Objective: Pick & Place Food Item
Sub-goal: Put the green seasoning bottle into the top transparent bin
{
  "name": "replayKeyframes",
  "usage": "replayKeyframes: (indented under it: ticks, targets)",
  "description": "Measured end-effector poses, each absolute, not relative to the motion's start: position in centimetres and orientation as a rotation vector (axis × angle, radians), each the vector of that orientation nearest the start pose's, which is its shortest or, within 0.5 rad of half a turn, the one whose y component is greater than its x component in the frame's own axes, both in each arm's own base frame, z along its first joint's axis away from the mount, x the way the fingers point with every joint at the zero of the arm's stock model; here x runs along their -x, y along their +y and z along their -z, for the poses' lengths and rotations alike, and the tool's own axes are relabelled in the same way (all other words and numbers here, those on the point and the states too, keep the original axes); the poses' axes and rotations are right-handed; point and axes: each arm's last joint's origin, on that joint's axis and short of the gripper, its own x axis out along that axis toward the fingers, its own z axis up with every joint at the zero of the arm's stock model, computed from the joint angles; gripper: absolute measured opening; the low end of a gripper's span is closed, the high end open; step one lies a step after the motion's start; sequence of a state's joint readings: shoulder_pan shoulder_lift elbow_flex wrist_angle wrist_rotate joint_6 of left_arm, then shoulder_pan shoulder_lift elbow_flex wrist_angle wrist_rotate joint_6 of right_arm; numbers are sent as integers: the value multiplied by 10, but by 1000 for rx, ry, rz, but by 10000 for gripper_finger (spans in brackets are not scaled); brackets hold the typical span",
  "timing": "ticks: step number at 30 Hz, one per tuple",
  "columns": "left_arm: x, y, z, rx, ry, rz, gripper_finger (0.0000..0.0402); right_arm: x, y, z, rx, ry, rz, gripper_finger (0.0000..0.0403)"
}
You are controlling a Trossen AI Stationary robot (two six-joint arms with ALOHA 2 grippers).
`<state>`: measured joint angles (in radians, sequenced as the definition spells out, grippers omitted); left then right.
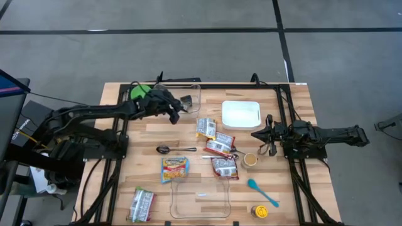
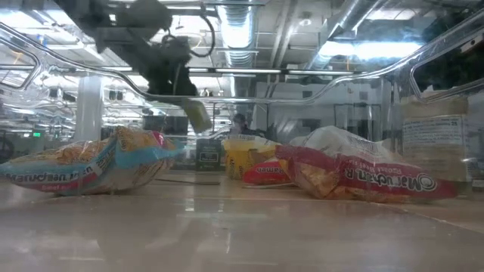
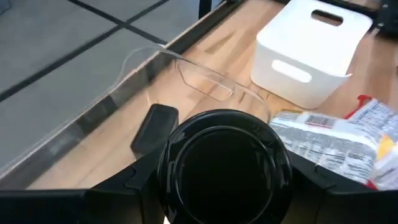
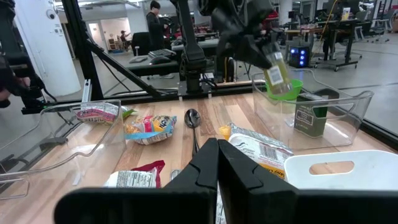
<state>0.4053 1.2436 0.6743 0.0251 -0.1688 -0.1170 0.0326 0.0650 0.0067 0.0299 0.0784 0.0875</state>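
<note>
My left gripper (image 1: 181, 104) is at the table's far side, shut on a small labelled jar (image 4: 275, 73) with a black cap (image 3: 224, 163). It holds the jar over the near side of a clear bin (image 1: 191, 93). In the low view the jar (image 2: 198, 113) hangs tilted below the gripper. A dark box (image 3: 155, 127) lies inside that bin. Several noodle packets (image 1: 220, 145) lie flat on the table's middle. My right gripper (image 1: 257, 134) waits shut at the right, its fingers (image 4: 217, 155) together. My left gripper pinches the jar at its black-capped end (image 3: 177, 186) between its two fingers, one on each side. The fingers slant downward from the table's left. The jar (image 4: 275, 73) is lifted clear and tilted, its body pointing down and away from the fingers above the bin.
A white bin (image 1: 240, 114) stands right of the clear bin and a second clear bin (image 1: 200, 199) at the near edge. A metal spoon (image 1: 169, 149), a small cup (image 1: 250, 159), a teal spoon (image 1: 260, 191), a yellow-lidded jar (image 1: 259, 211) and a green thing (image 1: 139, 91) are about.
</note>
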Motion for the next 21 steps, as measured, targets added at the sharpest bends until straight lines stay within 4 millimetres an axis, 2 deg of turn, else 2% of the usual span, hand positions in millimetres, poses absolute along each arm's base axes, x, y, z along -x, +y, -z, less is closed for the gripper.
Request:
replayKeyframes:
  ticks: [5,9,21]
  targets:
    - [-243,115,-215,170,478,-616,203,-101,1,-163,-86,27,47,0]
    - [-242,121,-209,208,489,-648,207,-101,1,-164,-86,26,47,0]
    - [-248,123,-193,305,536,-669,208,-101,1,-163,-86,27,47,0]
